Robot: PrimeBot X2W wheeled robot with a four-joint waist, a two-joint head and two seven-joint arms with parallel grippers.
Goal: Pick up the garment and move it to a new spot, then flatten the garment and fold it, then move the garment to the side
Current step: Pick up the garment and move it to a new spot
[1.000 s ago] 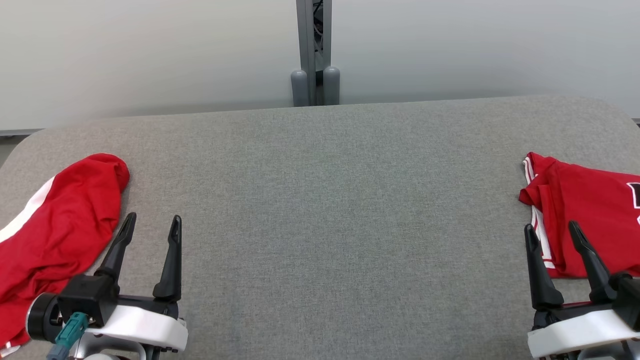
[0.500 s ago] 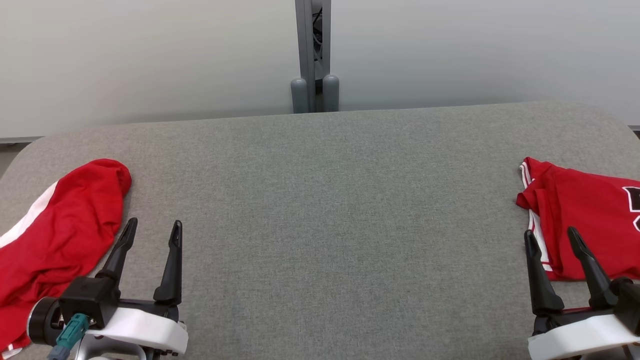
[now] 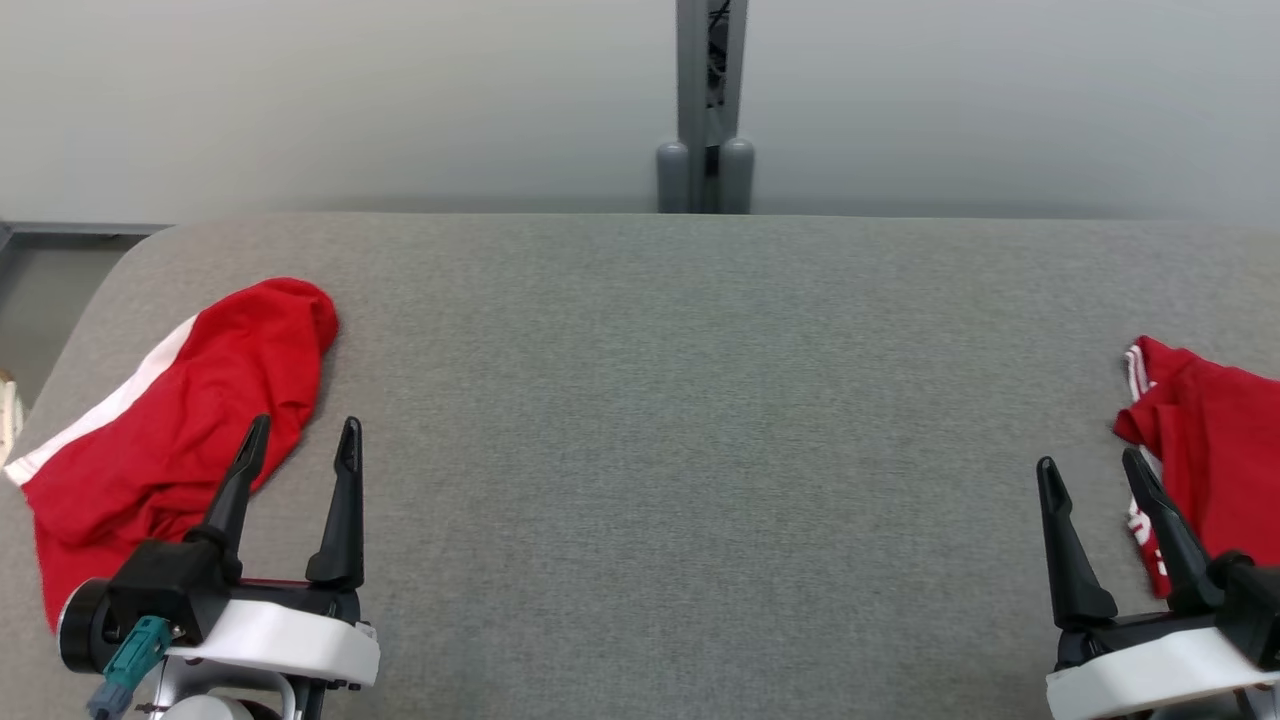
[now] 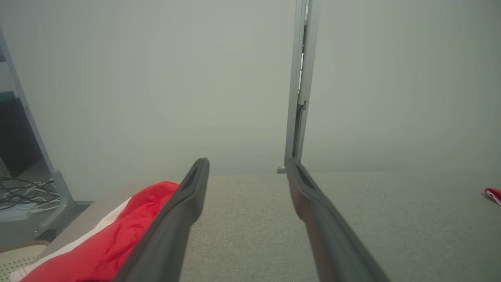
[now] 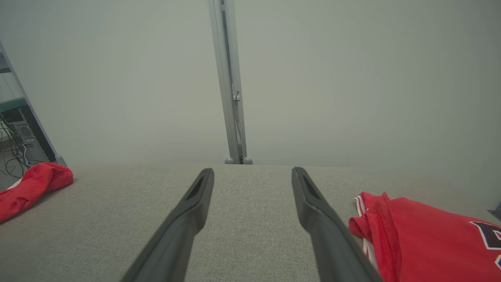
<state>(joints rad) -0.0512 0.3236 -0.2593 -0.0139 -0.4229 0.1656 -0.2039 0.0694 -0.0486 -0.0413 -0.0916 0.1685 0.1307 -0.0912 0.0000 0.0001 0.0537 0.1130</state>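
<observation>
A crumpled red garment [image 3: 180, 420] with a white stripe lies at the table's left end, also seen in the left wrist view [image 4: 129, 219] and the right wrist view [image 5: 31, 184]. My left gripper [image 3: 304, 430] is open and empty just to its right, its left finger over the cloth's edge; the fingers [image 4: 246, 162] point across the table. A second red garment [image 3: 1220, 440] with white trim and dark lettering lies at the right end [image 5: 415, 231]. My right gripper [image 3: 1090, 462] is open and empty beside its left edge [image 5: 252, 170].
The grey padded table [image 3: 680, 400] stretches between the two garments. A grey post [image 3: 705, 100] stands behind the far edge, against a pale wall. Past the rounded left corner is floor [image 3: 40, 300], with a frame and cables [image 4: 23, 192].
The head camera has turned to the left, so the table, garments and post have shifted right in the picture. Both grippers stay open but have moved left over the table with me, and neither garment has moved.
</observation>
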